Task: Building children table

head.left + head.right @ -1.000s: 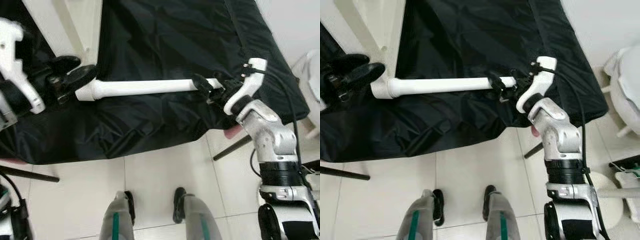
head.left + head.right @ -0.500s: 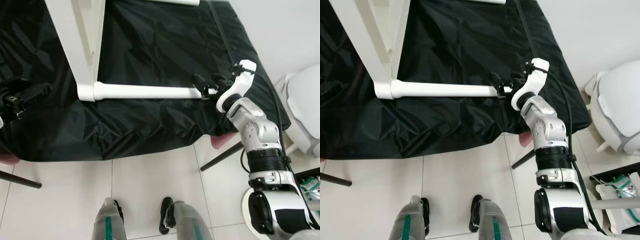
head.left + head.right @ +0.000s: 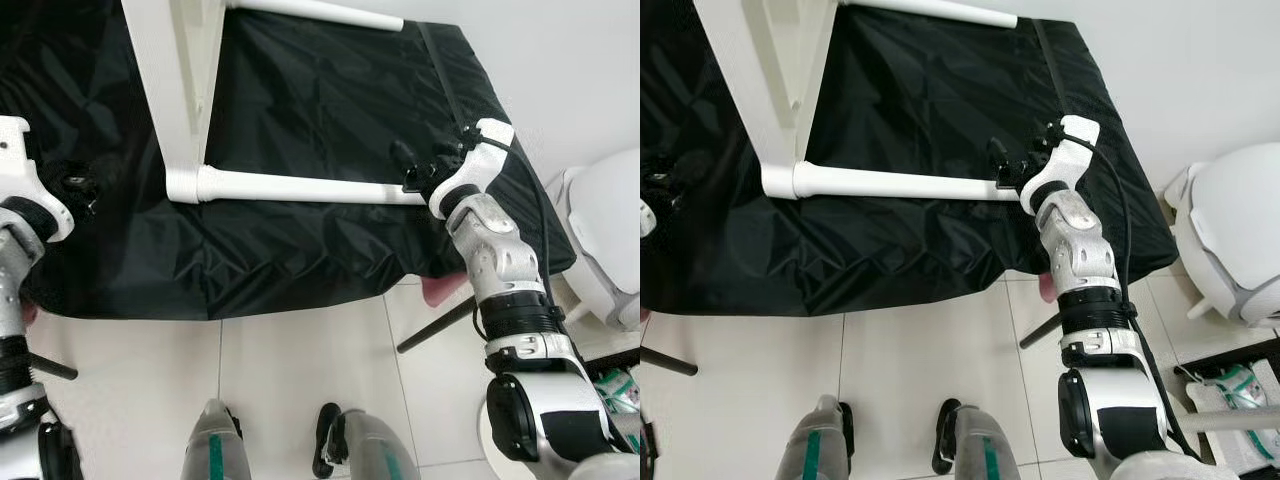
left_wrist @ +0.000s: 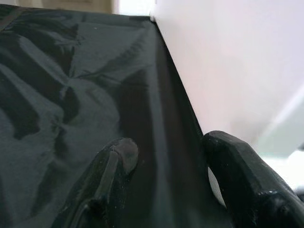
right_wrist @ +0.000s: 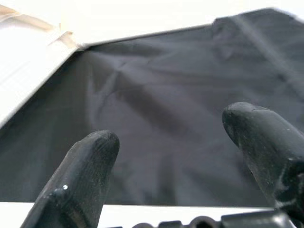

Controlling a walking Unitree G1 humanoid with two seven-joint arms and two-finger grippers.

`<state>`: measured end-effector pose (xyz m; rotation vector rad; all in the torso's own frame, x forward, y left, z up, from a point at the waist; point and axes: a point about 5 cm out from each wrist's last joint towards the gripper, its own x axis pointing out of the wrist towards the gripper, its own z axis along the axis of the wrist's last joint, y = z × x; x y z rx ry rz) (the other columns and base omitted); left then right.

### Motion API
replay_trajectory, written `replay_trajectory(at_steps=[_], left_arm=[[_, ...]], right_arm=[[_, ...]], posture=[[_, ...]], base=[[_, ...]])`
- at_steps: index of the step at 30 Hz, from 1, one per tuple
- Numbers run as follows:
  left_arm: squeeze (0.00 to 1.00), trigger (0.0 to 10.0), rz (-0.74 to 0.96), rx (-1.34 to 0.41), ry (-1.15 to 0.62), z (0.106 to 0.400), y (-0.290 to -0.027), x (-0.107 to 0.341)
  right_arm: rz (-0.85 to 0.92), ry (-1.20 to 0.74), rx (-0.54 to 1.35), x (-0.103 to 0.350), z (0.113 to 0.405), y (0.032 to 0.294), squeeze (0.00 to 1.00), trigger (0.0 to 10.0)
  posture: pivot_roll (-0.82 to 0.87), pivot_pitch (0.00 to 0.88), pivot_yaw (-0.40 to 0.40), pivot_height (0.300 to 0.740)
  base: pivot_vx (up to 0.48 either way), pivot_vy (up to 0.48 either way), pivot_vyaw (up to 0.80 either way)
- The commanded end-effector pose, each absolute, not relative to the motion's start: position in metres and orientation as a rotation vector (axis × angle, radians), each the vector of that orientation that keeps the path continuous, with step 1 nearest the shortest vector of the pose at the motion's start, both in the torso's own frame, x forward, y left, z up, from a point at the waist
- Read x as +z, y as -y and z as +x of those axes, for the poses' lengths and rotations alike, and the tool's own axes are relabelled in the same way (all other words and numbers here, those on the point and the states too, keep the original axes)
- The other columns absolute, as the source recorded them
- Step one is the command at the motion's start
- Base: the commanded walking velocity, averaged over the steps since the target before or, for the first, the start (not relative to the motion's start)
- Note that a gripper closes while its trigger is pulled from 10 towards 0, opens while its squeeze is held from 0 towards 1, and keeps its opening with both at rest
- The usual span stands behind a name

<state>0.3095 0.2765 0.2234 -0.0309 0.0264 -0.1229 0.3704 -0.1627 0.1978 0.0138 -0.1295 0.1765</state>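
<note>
Black cloth (image 3: 320,120) carries the white table frame (image 3: 180,110). My left gripper (image 3: 75,185) has released the leg (image 3: 300,186), fingers spread; right gripper (image 3: 420,170) spread at its far end. Regrip needed, I reckon.

You get bright, even daylight in both eye views, and they look sharp, with no blur. The shiny black crinkled cloth (image 3: 300,110) catches soft grey gleams on its folds. The white round table leg (image 3: 300,186) and the flat white table board (image 3: 750,80) glow very bright, almost washed out. The pale floor tiles (image 3: 300,360) carry only faint shadows.

Your left wrist view is dimmer, and the white board there blows out to plain white. Its black fingertips (image 4: 116,156) look fairly sharp. Your right wrist view is hazy, with fairly sharp black fingertips (image 5: 90,156) and glare along the white edges.
</note>
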Motion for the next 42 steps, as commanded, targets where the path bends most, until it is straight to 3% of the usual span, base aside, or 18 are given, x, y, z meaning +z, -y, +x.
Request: replay_trajectory(at_steps=[1,6,13,20,23,31,32,34,35,42], left_arm=[[0.00,10.0,-0.053,-0.059,-0.041,0.319,-0.272,0.215],[0.00,10.0,-0.163,-0.008,-0.036,0.327,-0.263,0.210],[0.00,10.0,-0.182,0.091,-0.039,0.324,-0.266,0.204],[0.00,10.0,-0.129,0.188,0.019,0.325,-0.268,0.205],[0.00,10.0,0.048,0.213,0.057,0.324,-0.259,0.198],[0.00,10.0,-0.003,0.207,0.110,0.316,-0.253,0.200],[0.00,10.0,-0.030,0.214,0.117,0.312,-0.253,0.200],[0.00,10.0,-0.030,0.214,0.117,0.312,-0.253,0.200],[0.00,10.0,0.002,0.227,0.115,0.306,-0.251,0.195],[0.00,10.0,0.077,0.233,0.123,0.292,-0.239,0.184]], right_arm=[[-0.036,0.134,0.123,0.190,0.368,0.167,0.00,10.0],[-0.048,0.125,0.092,0.182,0.363,0.166,0.00,10.0],[-0.089,0.137,0.086,0.179,0.358,0.163,0.00,10.0],[-0.128,0.189,0.101,0.186,0.363,0.155,0.00,10.0],[-0.131,0.207,0.078,0.186,0.364,0.156,0.00,10.0],[-0.139,0.287,0.110,0.186,0.350,0.151,0.00,10.0],[-0.133,0.285,0.100,0.181,0.345,0.151,0.10,10.0],[-0.133,0.285,0.100,0.181,0.345,0.151,0.10,10.0],[-0.113,0.277,0.099,0.173,0.340,0.151,1.00,10.0],[-0.093,0.289,0.098,0.162,0.329,0.148,1.00,10.0]], posture=[[0.08,0.100,-0.087,0.740],[0.07,0.091,-0.073,0.740],[0.07,0.078,-0.029,0.740],[0.05,0.076,-0.011,0.740],[0.04,0.077,-0.045,0.740],[0.04,0.076,-0.044,0.740],[0.04,0.074,-0.042,0.740],[0.04,0.074,-0.042,0.740],[0.05,0.071,-0.039,0.740],[0.06,0.054,-0.038,0.740]], base=[[0.000,0.000,0.00],[0.000,0.000,0.00],[0.000,0.000,0.00],[0.000,0.000,0.00],[0.000,0.000,0.00],[0.000,0.000,0.00],[0.000,0.000,0.00],[0.000,0.000,0.00],[0.000,0.000,0.00],[0.000,0.000,0.00]])
